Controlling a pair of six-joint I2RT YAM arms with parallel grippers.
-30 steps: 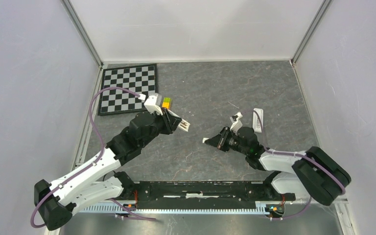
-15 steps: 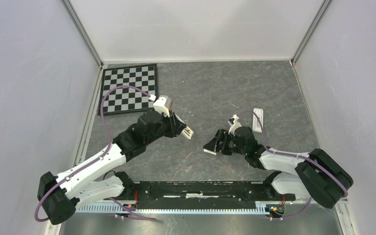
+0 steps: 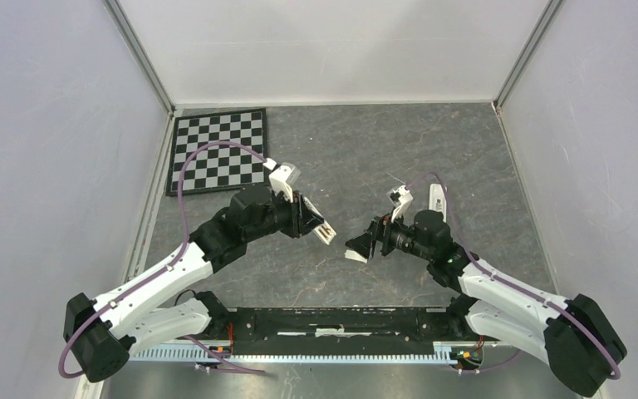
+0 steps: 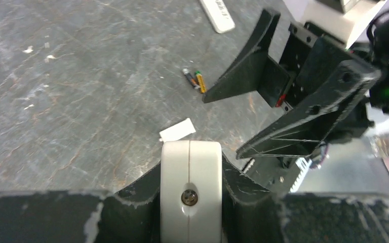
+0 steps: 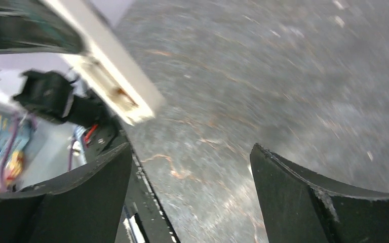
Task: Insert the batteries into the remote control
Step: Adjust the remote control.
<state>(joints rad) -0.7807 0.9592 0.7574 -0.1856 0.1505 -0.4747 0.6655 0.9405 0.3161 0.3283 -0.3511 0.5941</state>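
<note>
No legible text, labels or numbers in any view.

In the top view, the chessboard (image 3: 218, 151) lies upper left on the table (image 3: 365, 141), with a slim flat piece (image 3: 437, 202) right of centre. In the left wrist view, two batteries (image 4: 195, 80) (side by side) lie above a small flat tab (image 4: 177, 130), near the centre.

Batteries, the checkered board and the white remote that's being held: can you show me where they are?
batteries (image 4: 194, 80), left wrist view, on the middle of the little pair.
checkered board (image 3: 220, 150), top view, on its middle squares.
held remote (image 4: 190, 164), left wrist view, on its rounded white end.
</note>
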